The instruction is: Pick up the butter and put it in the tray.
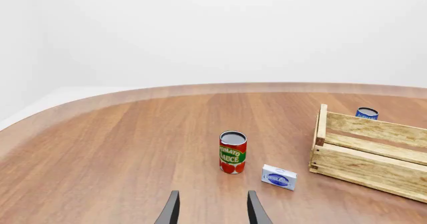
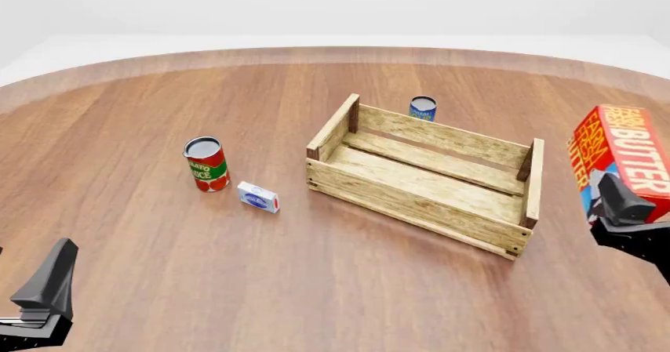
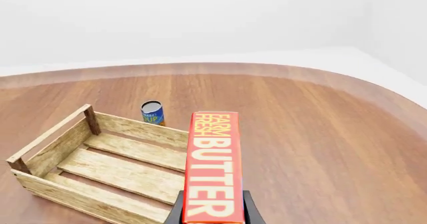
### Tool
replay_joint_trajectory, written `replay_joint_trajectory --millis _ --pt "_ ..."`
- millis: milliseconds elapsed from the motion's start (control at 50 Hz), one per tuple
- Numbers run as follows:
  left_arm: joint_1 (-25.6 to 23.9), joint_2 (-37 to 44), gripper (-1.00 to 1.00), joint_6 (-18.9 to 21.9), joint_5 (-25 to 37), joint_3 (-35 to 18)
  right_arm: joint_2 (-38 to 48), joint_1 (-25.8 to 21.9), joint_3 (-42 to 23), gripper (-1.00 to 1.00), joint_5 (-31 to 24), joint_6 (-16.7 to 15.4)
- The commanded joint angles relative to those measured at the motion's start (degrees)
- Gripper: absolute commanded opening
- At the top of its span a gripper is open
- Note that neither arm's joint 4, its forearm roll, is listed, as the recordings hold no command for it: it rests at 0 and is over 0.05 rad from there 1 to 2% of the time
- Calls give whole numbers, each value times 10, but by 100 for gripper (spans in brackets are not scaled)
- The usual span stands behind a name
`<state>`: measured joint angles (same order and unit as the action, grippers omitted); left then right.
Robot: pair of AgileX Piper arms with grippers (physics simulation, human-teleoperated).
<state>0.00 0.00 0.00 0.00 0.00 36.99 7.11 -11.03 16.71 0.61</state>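
Right of the tray [image 2: 424, 181], my right pincer [image 2: 626, 211] grips the butter [image 2: 623, 156] aloft; placement remains. Left pincer [image 1: 212, 209] gapes empty.

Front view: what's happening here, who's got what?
The right gripper is shut on the butter and holds it in the air to the right of the tray, not yet over it. The tray sits with nothing in it. The left gripper is open and holds nothing, low at the near left. On the table left of the tray stand a tomato sauce can and a small blue-white box; a blue can stands behind the tray.
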Motion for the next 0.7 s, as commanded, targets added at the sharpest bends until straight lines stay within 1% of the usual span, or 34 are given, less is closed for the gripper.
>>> replay_joint_trajectory --millis 20,60,120,320,480,700 --pt "0 0 100 0 0 0 -19 -24 -40 -100 -37 7" --pt "0 0 100 0 0 0 -24 -36 -53 -100 -51 1" --pt "0 0 100 0 0 0 -19 -45 -58 -100 -54 0" --pt "0 0 100 0 0 0 16 -76 -75 -100 -46 -6" --pt "0 0 100 0 0 0 36 -89 -94 -100 -46 -12" --pt "0 0 100 0 0 0 90 -107 -121 -100 -25 -19"
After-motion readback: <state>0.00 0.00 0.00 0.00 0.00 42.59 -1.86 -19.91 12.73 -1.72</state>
